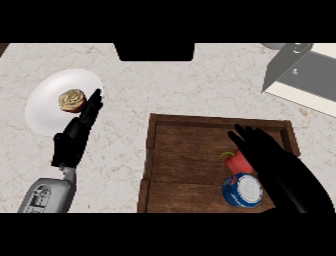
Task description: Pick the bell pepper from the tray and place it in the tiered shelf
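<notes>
One dark wooden tray (193,131) sat on the speckled beige stone counter (178,85), holding one red bell pepper (237,161) and one blue-and-white round tin (242,191). My right hand (263,150) hovered over the pepper with straight, spread fingers, gripping nothing. My left hand (75,135) rested open, fingers straight, beside one white round plate (45,107) carrying one tan swirled pastry (72,100). One white tiered shelf (315,77) stood at the upper right.

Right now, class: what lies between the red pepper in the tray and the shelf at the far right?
In the head view, the tray's wooden rim, then bare counter separate pepper and shelf.
</notes>
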{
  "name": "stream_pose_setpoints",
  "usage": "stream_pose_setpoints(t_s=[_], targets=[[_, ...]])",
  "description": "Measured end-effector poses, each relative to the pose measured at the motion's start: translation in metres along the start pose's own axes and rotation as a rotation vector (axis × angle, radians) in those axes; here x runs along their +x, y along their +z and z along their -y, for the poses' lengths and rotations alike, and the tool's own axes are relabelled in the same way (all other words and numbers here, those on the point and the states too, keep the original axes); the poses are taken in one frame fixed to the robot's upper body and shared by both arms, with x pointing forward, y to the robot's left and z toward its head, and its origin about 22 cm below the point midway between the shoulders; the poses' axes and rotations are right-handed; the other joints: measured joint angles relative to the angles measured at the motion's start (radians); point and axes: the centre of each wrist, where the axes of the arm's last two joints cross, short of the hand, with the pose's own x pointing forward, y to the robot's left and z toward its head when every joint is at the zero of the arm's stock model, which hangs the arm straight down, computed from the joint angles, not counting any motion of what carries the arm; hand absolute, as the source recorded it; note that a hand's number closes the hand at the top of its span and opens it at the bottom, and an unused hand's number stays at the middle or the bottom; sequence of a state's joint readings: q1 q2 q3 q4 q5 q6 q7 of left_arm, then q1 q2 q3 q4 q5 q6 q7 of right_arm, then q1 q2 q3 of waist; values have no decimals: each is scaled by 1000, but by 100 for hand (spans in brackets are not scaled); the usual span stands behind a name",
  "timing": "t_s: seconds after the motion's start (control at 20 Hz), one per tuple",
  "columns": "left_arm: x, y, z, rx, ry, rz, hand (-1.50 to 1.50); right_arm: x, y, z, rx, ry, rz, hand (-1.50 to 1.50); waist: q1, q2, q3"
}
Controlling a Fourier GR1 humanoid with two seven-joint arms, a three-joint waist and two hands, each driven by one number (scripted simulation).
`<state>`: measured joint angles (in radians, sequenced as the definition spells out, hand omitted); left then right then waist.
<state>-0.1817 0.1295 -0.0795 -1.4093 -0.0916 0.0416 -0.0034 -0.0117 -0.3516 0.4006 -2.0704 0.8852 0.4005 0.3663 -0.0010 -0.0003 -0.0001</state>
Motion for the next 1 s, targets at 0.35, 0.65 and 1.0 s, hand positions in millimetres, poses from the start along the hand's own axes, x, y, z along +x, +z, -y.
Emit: stream_pose_setpoints(t_s=[0.35, 0.65, 1.0], targets=[[9, -2, -1, 0, 1, -6, 0, -6, -10, -10, 1, 21, -19, -150, 0, 0, 0], [6, 2, -1, -6, 2, -11, 0, -15, -23, -25, 1, 33, -32, -150, 1, 0, 0], [12, 1, 0, 0, 5, 0, 0, -19, -36, -33, 21, 40, -44, -150, 1, -2, -2]])
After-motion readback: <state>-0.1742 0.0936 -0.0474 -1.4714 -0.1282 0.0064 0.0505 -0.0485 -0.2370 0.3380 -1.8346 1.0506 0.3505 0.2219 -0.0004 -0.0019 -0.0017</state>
